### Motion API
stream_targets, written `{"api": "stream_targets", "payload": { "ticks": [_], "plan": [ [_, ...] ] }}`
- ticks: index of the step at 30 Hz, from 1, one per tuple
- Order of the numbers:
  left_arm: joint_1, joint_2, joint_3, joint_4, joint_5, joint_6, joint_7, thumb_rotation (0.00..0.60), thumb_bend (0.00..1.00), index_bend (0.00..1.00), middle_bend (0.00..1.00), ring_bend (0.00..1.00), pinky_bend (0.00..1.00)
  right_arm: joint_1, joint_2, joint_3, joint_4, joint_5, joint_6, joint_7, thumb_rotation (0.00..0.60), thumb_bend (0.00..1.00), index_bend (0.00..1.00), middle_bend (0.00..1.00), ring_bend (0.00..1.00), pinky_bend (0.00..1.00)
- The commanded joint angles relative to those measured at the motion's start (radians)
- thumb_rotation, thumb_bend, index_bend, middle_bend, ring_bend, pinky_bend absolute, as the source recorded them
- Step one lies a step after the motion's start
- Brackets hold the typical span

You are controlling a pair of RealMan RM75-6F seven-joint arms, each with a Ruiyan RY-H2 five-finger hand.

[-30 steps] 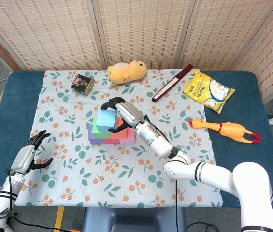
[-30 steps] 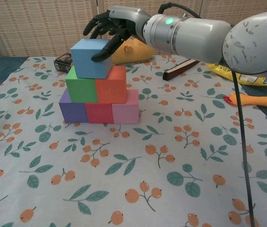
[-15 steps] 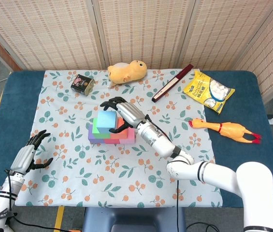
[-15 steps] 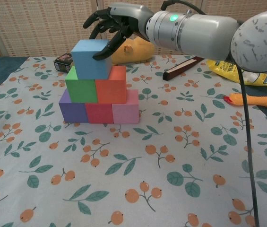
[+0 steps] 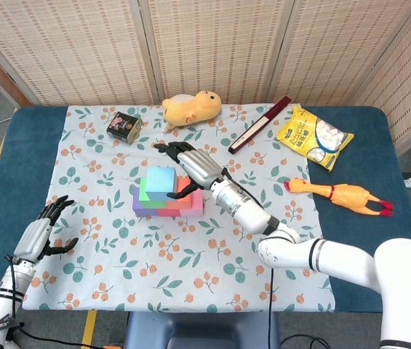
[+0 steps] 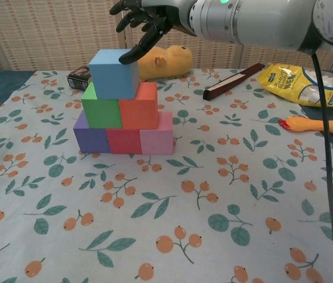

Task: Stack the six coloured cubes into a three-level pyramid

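A: Nearest the robot, what is seen?

B: The left robot hand [image 5: 39,236] is seen low at the near left of the worktop [image 5: 16,171], fingers spread, nothing held. It is unchanged from a second ago.

A: And at the stack?

B: All six cubes are stacked mid-cloth: purple cube [image 6: 91,138], red cube [image 6: 123,141] and pink cube [image 6: 156,139] at the base, green cube [image 6: 101,109] and orange cube [image 6: 139,107] above, and the blue cube [image 6: 114,73] on top, set a little left of centre. The right robot hand [image 6: 145,17], which a second ago was at the top of the blue cube, has been opened wider and lifted slightly. Its fingers are now loosely spread, nothing is gripped, and one fingertip [image 6: 126,58] is seen at or just over the cube's top front edge, at its right end; contact cannot be told.

A: What is meant for the task?

B: The pyramid is judged complete; only a clean withdrawal is left.

A: Room for that?

B: Open cloth [image 6: 225,194] is left to the right and front. Behind the stack, the tin [image 5: 124,126], plush toy [image 5: 190,107] and dark stick [image 5: 260,124] are near; the snack bag [image 5: 314,137] and rubber chicken [image 5: 340,194] are well apart. The stack is kept far from every worktop edge.
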Motion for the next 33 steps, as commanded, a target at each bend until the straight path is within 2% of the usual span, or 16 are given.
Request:
{"api": "stream_targets", "payload": {
  "ticks": [1, 5, 10, 14, 18, 23, 27, 33],
  "plan": [
    [0.002, 0.002, 0.001, -0.002, 0.0, 0.002, 0.003, 0.6, 0.32, 0.1, 0.0, 0.0, 0.03, 0.027, 0.068, -0.007, -0.086, 0.121, 0.012, -0.107, 0.499, 0.0, 0.0, 0.1, 0.0, 0.0],
    [0.007, 0.007, -0.003, 0.006, -0.014, 0.009, 0.032, 0.6, 0.32, 0.11, 0.0, 0.0, 0.03, 0.003, 0.12, -0.011, -0.17, 0.171, 0.088, -0.151, 0.494, 0.0, 0.0, 0.09, 0.0, 0.0],
    [0.035, 0.023, -0.02, 0.026, -0.061, 0.048, 0.088, 0.6, 0.31, 0.12, 0.0, 0.0, 0.03, -0.124, 0.238, -0.061, -0.337, 0.135, 0.249, -0.19, 0.509, 0.0, 0.0, 0.1, 0.02, 0.0],
    [0.07, 0.051, -0.018, 0.033, -0.073, 0.088, 0.105, 0.6, 0.31, 0.12, 0.0, 0.0, 0.03, -0.277, 0.351, -0.123, -0.458, 0.034, 0.372, -0.151, 0.511, 0.0, 0.0, 0.11, 0.02, 0.0],
    [0.12, 0.078, -0.003, 0.027, -0.073, 0.139, 0.111, 0.6, 0.31, 0.13, 0.0, 0.0, 0.03, -0.459, 0.437, -0.222, -0.515, -0.129, 0.52, -0.082, 0.512, 0.0, 0.0, 0.11, 0.02, 0.01],
    [0.189, 0.087, 0.027, 0.021, -0.047, 0.226, 0.122, 0.6, 0.31, 0.16, 0.0, 0.0, 0.03, -0.649, 0.494, -0.348, -0.488, -0.329, 0.673, 0.034, 0.514, 0.01, 0.0, 0.11, 0.02, 0.03],
    [0.251, 0.072, 0.059, 0.025, -0.01, 0.309, 0.139, 0.6, 0.31, 0.17, 0.0, 0.0, 0.03, -0.783, 0.479, -0.433, -0.382, -0.469, 0.802, 0.116, 0.515, 0.02, 0.0, 0.11, 0.02, 0.03],
    [0.316, 0.051, 0.092, 0.012, 0.03, 0.389, 0.173, 0.6, 0.31, 0.17, 0.0, 0.0, 0.03, -0.928, 0.399, -0.488, -0.234, -0.583, 0.971, 0.202, 0.516, 0.02, 0.0, 0.11, 0.0, 0.0]
  ]
}}
